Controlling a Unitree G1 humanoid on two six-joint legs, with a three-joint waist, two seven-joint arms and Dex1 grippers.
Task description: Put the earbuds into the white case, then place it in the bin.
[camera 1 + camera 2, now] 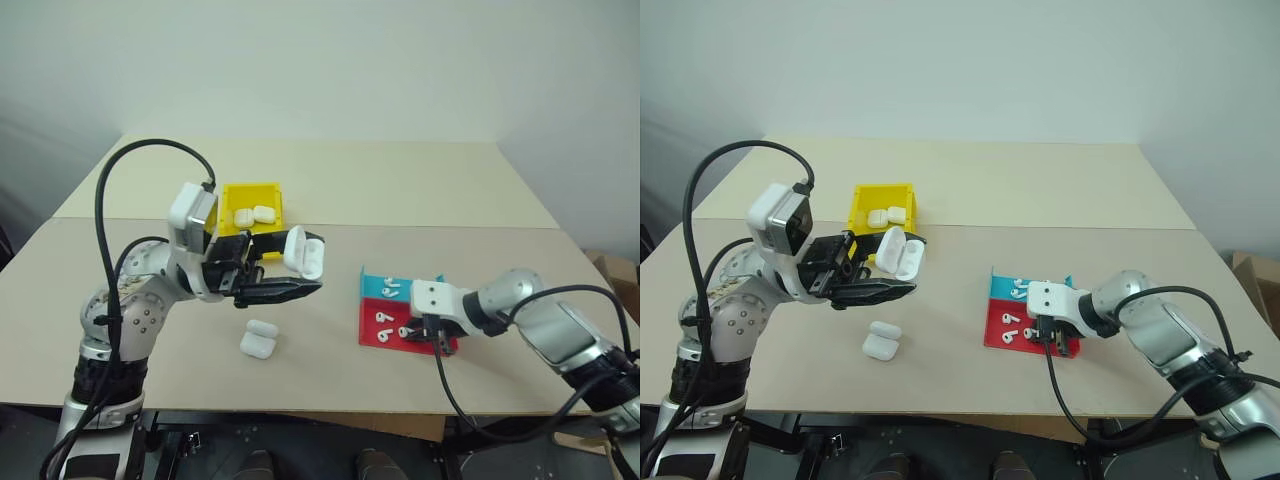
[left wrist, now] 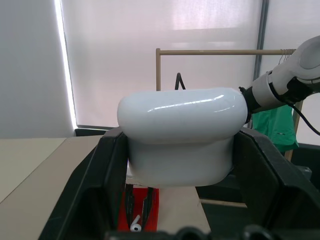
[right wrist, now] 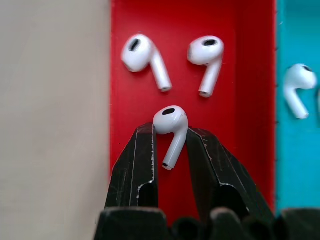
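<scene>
My left gripper [image 1: 298, 268] is shut on a white case [image 1: 308, 250] and holds it above the table, left of the middle, with its lid flipped open. In the left wrist view the case [image 2: 180, 145] sits squeezed between both fingers. My right gripper [image 3: 170, 131] points down into the red tray [image 1: 370, 335]. Its fingertips are closed on the head end of one earbud [image 3: 170, 125]. Two more earbuds [image 3: 145, 57] lie just beyond it. The yellow bin [image 1: 250, 187] stands behind the left gripper.
Two white cases [image 1: 255, 214] lie in the bin. Another white case [image 1: 260, 339] rests on the table below the left gripper. A blue tray [image 1: 372, 285] with earbuds adjoins the red tray on its far side. The table's front edge runs close below both trays.
</scene>
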